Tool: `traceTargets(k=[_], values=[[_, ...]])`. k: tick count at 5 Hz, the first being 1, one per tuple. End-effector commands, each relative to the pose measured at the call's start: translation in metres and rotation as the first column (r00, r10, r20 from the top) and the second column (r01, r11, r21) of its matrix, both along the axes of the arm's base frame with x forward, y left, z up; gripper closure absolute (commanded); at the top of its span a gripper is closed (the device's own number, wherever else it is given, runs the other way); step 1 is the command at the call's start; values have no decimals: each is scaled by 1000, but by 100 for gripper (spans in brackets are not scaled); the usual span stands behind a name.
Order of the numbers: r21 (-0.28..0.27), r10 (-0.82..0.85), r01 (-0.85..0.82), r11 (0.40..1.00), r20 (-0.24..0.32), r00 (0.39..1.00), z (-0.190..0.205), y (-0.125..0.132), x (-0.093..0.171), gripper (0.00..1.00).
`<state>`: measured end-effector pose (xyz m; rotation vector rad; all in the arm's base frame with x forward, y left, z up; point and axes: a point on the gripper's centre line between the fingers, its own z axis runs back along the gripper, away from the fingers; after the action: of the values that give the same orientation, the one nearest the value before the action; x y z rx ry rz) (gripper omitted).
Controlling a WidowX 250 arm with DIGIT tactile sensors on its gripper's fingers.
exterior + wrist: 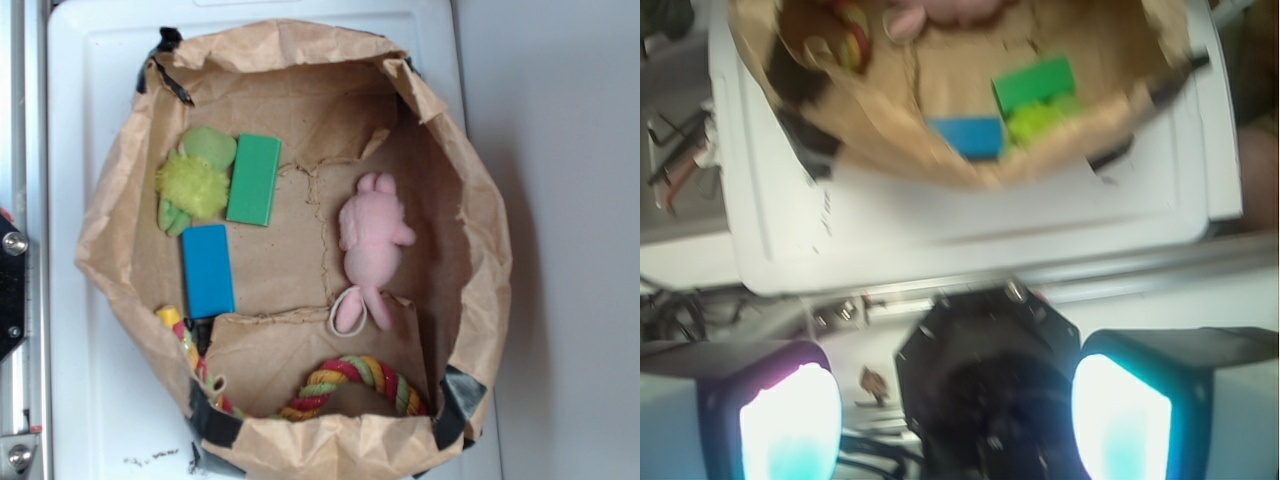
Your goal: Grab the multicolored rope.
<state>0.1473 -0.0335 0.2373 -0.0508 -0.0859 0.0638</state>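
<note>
The multicolored rope is a thick twisted toy with red, yellow, orange and green strands. It curves along the near wall inside a brown paper bag, and one end runs up the left side by the blue block. In the blurred wrist view a bit of the rope shows at the top left. My gripper is out of the exterior view. The wrist view shows it far back from the bag, over the black robot base. Its fingers stand wide apart and open, with nothing between them.
The bag also holds a blue block, a green block, a fuzzy yellow-green ball toy and a pink plush rabbit. The bag's crumpled walls stand up all round. It sits on a white tray.
</note>
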Motion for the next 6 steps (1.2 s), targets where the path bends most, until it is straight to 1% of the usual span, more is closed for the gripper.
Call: traceTargets(k=[1,2,3,5,6], values=[[-2,62,-62,998,37,997,-2,-4,53,0],[4,100,-101,995,44,994,-19,10,81,0],[2,119,-120,993,72,990,-34,26,105,0],[26,162,-164,986,81,984,-58,52,135,0],[22,204,-207,978,107,973,-80,46,137,0]])
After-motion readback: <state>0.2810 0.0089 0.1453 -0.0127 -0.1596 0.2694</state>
